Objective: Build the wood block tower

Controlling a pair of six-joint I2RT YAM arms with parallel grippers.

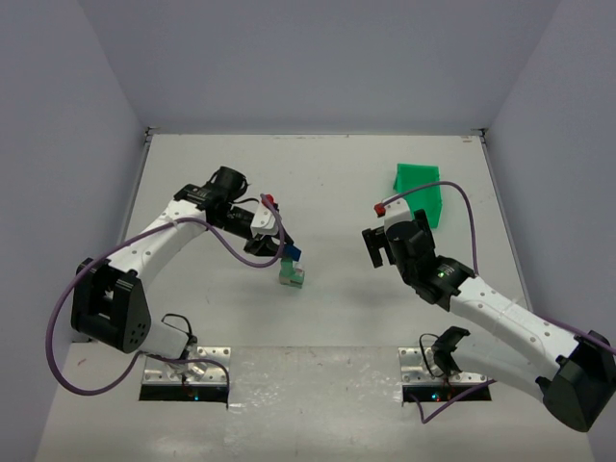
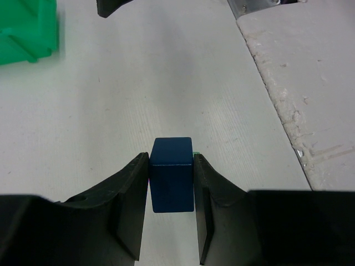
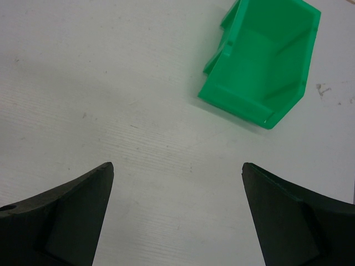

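A: Between the fingers of the left gripper (image 2: 171,162): a dark blue block (image 2: 172,177), pinched by its two flat sides, right over a pale green block (image 1: 292,277) near the middle of the table (image 1: 337,173). Touching or just above, impossible to tell.

B: Handling?

A: Probably light and stiff, with nothing to crush. Painted faces, likely a bit slick. Best held square on opposite flat sides, low enough to stop any tipping. Looks gripped that way now, jaws closed most of the way onto it.

B: And the block beneath?

A: Judged easy to knock askew. Only a green sliver visible past the blue edge from the left wrist. Calls for a straight, gentle release, with no sideways drag.

B: Other side?

A: Right gripper (image 3: 177,172) spread wide, holding nothing, hovering over bare table. Well apart from the blocks, near a green bin (image 3: 260,61).
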